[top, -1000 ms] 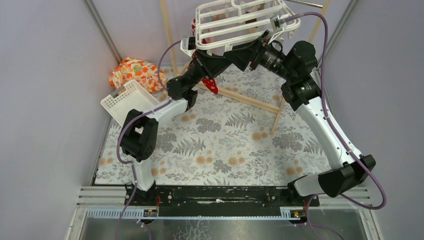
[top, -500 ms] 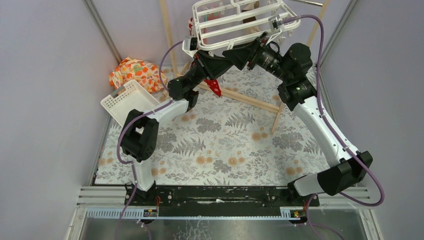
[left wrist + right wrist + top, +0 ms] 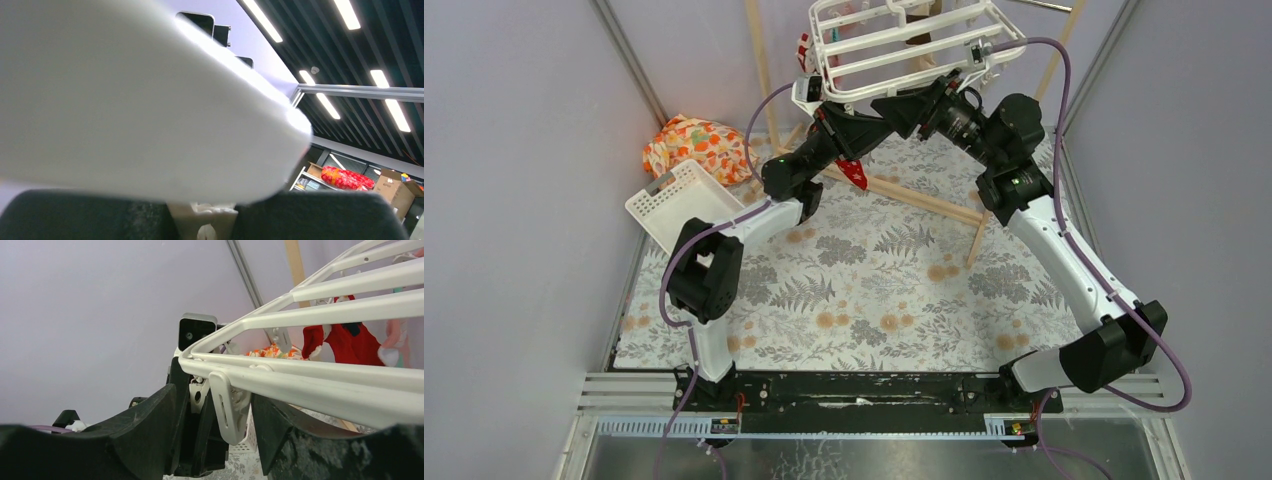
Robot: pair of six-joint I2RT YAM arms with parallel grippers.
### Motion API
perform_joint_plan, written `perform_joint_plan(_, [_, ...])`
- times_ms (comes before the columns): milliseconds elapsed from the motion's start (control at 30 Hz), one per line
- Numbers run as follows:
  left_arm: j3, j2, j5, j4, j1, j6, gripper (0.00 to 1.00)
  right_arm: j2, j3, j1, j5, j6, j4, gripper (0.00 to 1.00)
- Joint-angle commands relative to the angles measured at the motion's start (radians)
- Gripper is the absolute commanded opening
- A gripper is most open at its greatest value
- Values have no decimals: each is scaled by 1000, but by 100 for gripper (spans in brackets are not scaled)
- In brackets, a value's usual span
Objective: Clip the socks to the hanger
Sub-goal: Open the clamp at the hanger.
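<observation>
Hanger [image 3: 902,42], white and grid-framed, sits tilted at the top centre of the overhead view, with both arms reaching up to its near edge; the left arm meets it at the left corner, the right arm just right of that.

From the right wrist I see my right fingers [image 3: 145,430] spread apart, one on either side of a white clip [image 3: 227,410] that hangs from the hanger's near bar; neither one is plainly pressing on it.

My left fingers [image 3: 100,220] show only as two dark blurs along the bottom of the left wrist view, under a large white blur; I cannot tell whether they are parted or clamped on anything.

A red sock [image 3: 345,342] hangs beyond the bars in the upper right of the right wrist view; overhead, a red sock tip [image 3: 852,175] shows just below the left arm, and what holds it I cannot tell.

At the left of the overhead view lie an orange floral cloth [image 3: 696,145] and, below it, a white slotted basket [image 3: 679,205]; a wooden rack [image 3: 914,200] crosses the fern-print surface [image 3: 874,300].
</observation>
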Motion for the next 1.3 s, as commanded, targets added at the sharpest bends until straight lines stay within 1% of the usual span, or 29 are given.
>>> perform_joint_plan(0, [13,12,25,60,-9,-27,0,-33,6,10,18,3,68,59])
perform_joint_plan(67, [13,14,25,60,-8,-29,0,-33,8,9,14,-3,61,47])
perform_joint_plan(100, [12,16,27,60,-8,-30,0,-33,7,9,12,-5,59,39])
perform_joint_plan(200, [5,13,23,62,-6,-33,0,-33,5,9,11,-12,50,23])
perform_joint_plan(333, [-26,-13,39,63,3,-5,0,-41,6,9,25,-31,26,7])
perform_joint_plan(433, [-63,-49,88,60,14,82,0,-43,16,7,22,-30,21,0])
perform_joint_plan(500, [-101,-73,109,57,26,141,0,-42,32,7,12,-29,13,0])
perform_joint_plan(600, [-122,-78,152,59,51,169,0,-44,53,7,7,-29,2,0])
perform_joint_plan(633, [-121,-74,166,59,56,178,4,-43,57,7,6,-28,0,0])
perform_joint_plan(733, [-125,-76,196,59,68,233,39,-44,66,7,9,-28,-8,0])
perform_joint_plan(800, [-133,-78,208,59,79,257,58,-41,72,7,7,-28,-10,0])
perform_joint_plan(900, [-136,-77,227,58,96,285,80,-34,78,8,3,-23,-12,0])
perform_joint_plan(967, [-134,-74,223,57,102,306,92,-31,76,7,1,-20,-7,0])
perform_joint_plan(1000, [-128,-70,217,57,104,306,96,-30,75,7,-1,-17,-5,0])
perform_joint_plan(1033, [-117,-64,212,57,107,302,97,-28,72,7,0,-14,-3,0])
perform_joint_plan(1133, [-90,-52,189,56,108,288,96,-24,64,7,-2,-9,5,0])
perform_joint_plan(1267, [-76,-53,132,43,109,313,93,-22,51,8,-13,5,22,0])
